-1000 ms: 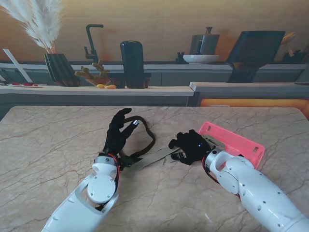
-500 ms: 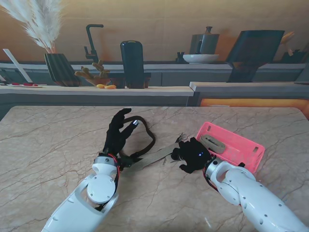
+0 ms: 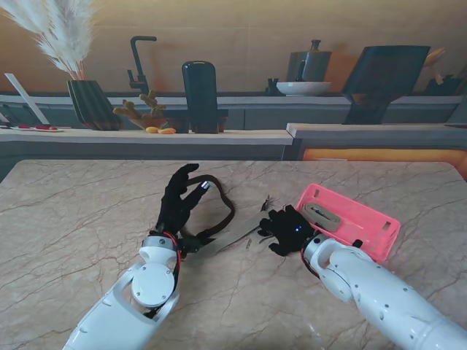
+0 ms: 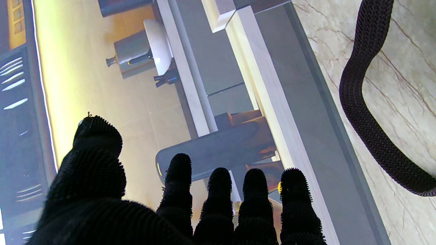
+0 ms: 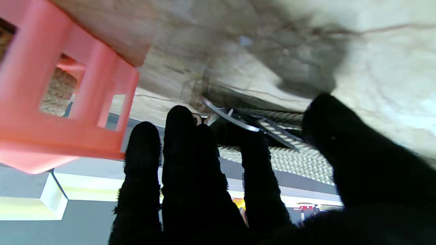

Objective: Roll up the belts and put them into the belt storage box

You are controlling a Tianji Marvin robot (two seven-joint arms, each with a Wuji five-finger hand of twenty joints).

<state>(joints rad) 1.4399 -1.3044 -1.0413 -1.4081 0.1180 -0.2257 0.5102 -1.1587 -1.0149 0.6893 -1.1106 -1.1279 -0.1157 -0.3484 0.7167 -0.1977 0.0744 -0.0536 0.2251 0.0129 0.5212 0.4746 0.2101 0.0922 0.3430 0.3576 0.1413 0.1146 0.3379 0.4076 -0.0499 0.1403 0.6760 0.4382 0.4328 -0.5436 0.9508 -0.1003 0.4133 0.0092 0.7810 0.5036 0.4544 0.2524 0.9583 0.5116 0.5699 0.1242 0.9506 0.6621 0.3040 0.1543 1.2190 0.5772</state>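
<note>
The right hand [image 3: 287,229], gloved in black, sits low on the marble table [image 3: 80,211] with its fingers [image 5: 180,136] curled around the metal buckle [image 5: 235,120] of a pale woven belt [image 3: 235,235]; thumb and fingers close on that end. From there the beige strap runs flat across the table toward the left arm. Just to the right of this hand lies the pink storage box [image 3: 365,219], a slotted plastic tray, with a tan rolled belt [image 3: 321,216] already inside its nearer compartment. The left hand [image 3: 179,200] stands upright, fingers [image 4: 218,190] straight and close together, thumb apart, gripping nothing. A dark brown belt [image 3: 222,208] loops around it on the table, coarse-woven and curving past the fingertips.
</note>
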